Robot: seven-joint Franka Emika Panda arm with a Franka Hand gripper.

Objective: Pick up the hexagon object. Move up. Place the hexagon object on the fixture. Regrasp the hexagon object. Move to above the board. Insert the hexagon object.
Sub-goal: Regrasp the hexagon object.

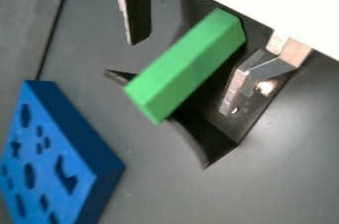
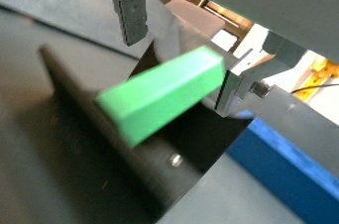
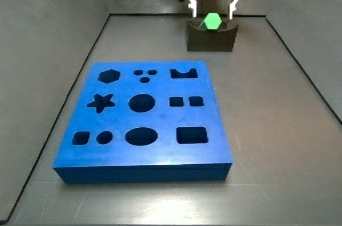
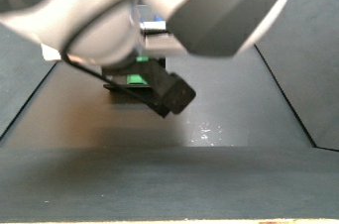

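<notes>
The bright green hexagon object (image 1: 185,64) (image 2: 162,94) lies tilted in the notch of the dark fixture (image 1: 212,134) (image 2: 93,119). My gripper (image 1: 189,55) (image 2: 183,50) straddles it and is open. One finger (image 1: 137,15) stands clear of the prism, and the opposite finger (image 1: 245,84) is close beside it. In a side view the gripper (image 3: 211,10) hangs over the hexagon object (image 3: 213,20) and the fixture (image 3: 211,37) at the far end of the floor. The blue board (image 3: 144,120) (image 1: 54,159) lies apart from them in the middle.
Dark walls (image 3: 74,60) ring the grey floor. The arm's bulk (image 4: 159,10) fills much of a side view, and only a sliver of the hexagon object (image 4: 133,77) shows there beside the fixture (image 4: 166,89). The board's edge (image 2: 284,173) lies close to the fixture.
</notes>
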